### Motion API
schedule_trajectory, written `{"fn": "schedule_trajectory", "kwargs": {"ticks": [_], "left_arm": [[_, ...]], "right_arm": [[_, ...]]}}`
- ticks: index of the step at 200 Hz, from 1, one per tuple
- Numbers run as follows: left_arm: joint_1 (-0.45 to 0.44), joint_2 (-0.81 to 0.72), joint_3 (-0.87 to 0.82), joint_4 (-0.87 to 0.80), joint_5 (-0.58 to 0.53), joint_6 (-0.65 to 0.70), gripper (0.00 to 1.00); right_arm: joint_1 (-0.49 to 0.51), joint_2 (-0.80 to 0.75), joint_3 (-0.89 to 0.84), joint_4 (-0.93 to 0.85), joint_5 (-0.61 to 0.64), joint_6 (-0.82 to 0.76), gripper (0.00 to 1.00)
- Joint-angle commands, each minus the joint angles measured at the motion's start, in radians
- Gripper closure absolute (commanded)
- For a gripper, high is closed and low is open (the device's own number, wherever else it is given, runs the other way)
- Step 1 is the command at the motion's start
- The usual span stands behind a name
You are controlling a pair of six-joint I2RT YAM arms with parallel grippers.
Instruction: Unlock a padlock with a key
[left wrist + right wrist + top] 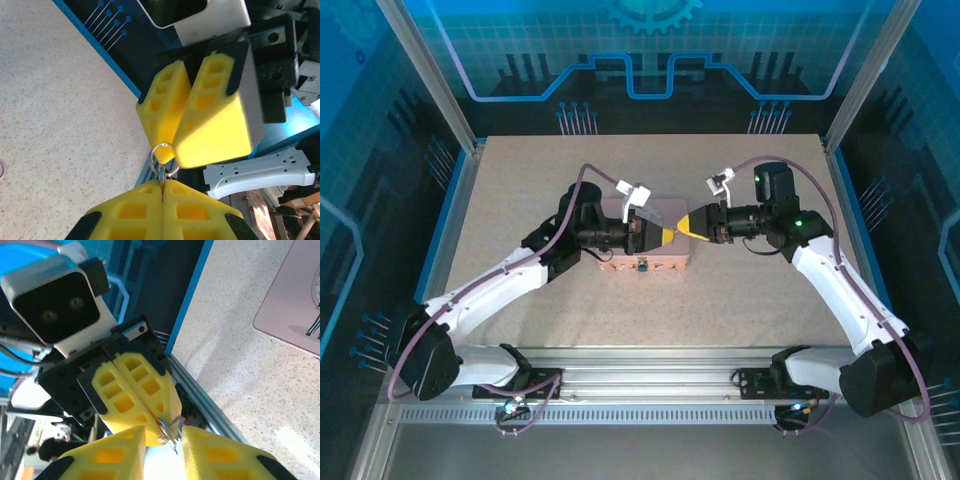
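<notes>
Above pink box (672,258), left gripper (667,237) and right gripper (684,227) tip to tip. Left pincer pressed together, pinching key (162,179), with key ring (163,156) poking out toward right gripper's tips. Right pincer spread a little, ring just at its gap. Blue padlock (643,266) at near edge of pink box, apart from both grippers.
</notes>
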Motion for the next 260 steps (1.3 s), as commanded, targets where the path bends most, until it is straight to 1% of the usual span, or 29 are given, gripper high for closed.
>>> {"fn": "schedule_trajectory", "kwargs": {"ticks": [1,13,56,83,121,147,160,177,191,215,222,239,260], "left_arm": [[-0.001,-0.026,0.042,-0.069,0.015,0.042,1.0],[-0.002,-0.025,0.047,-0.074,0.024,0.039,1.0],[-0.001,-0.027,0.046,-0.041,0.069,0.015,1.0],[-0.002,-0.024,0.041,-0.014,0.094,-0.01,1.0],[-0.002,-0.038,0.029,0.015,0.102,-0.023,1.0],[-0.002,-0.038,0.03,0.024,0.11,-0.031,1.0],[-0.002,-0.038,0.029,0.024,0.111,-0.031,1.0],[-0.002,-0.039,0.029,0.023,0.111,-0.029,1.0],[-0.001,-0.04,0.027,0.017,0.109,-0.026,1.0],[-0.001,-0.047,0.022,0.012,0.1,-0.02,0.95],[-0.001,-0.051,0.02,0.01,0.097,-0.019,0.91],[0.002,-0.064,0.012,0.007,0.089,-0.016,0.78],[0.012,-0.091,-0.007,0.011,0.076,-0.017,0.69]], "right_arm": [[-0.014,-0.04,-0.031,0.038,0.001,-0.017,0.55],[-0.013,-0.048,-0.045,0.066,0.0,-0.01,0.53],[0.017,-0.041,-0.071,0.116,-0.033,-0.011,0.52],[0.035,-0.05,-0.089,0.178,-0.059,0.009,0.59],[0.054,-0.049,-0.094,0.198,-0.082,0.005,0.62],[0.074,-0.05,-0.1,0.237,-0.111,0.016,0.72],[0.082,-0.055,-0.095,0.238,-0.116,0.01,0.75],[0.086,-0.062,-0.091,0.229,-0.116,0.0,0.88],[0.084,-0.065,-0.088,0.222,-0.114,-0.006,0.9],[0.079,-0.064,-0.083,0.206,-0.112,-0.018,0.98],[0.077,-0.066,-0.084,0.204,-0.109,-0.018,1.0],[0.064,-0.069,-0.082,0.192,-0.095,-0.021,1.0],[0.034,-0.077,-0.09,0.199,-0.088,-0.009,1.0]]}}
